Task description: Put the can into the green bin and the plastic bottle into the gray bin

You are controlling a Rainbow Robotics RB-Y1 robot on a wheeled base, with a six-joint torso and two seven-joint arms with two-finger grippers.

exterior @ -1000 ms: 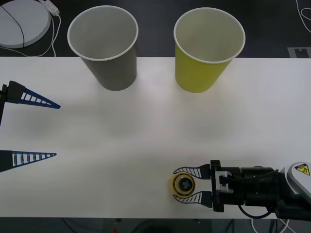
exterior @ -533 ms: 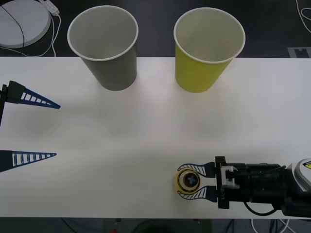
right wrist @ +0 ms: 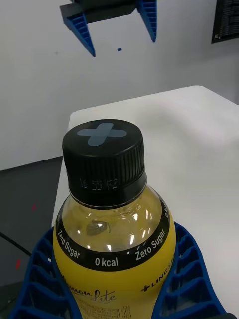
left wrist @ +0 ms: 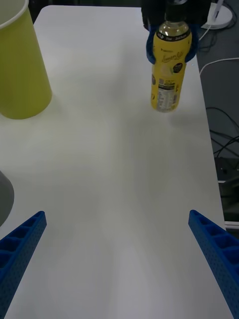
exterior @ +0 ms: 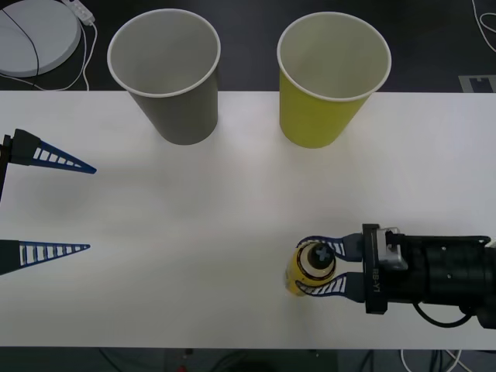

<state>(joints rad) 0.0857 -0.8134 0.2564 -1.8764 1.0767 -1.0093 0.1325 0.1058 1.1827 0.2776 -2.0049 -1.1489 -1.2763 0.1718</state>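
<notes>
The plastic bottle (exterior: 311,263), clear with yellow drink, a yellow label and a black cap, is held up off the table near its front right. My right gripper (exterior: 302,266) is shut on it just below the cap (right wrist: 103,149), one blue finger on each side. In the left wrist view the bottle (left wrist: 168,75) looks clear of the tabletop. The gray bin (exterior: 182,116) and the green bin (exterior: 318,116) stand side by side at the back edge. My left gripper (exterior: 91,208) hangs open at the far left, holding nothing. The can is out of view.
A white round disc (exterior: 35,31) with a cable lies beyond the table's back left corner. The white table (exterior: 232,201) stretches bare between the cups and the bottle. The table's front edge runs close below the bottle.
My right gripper has tightened on the bottle and drawn back to the right with it. The bottle now shows more of its side. The left arm has not moved.
</notes>
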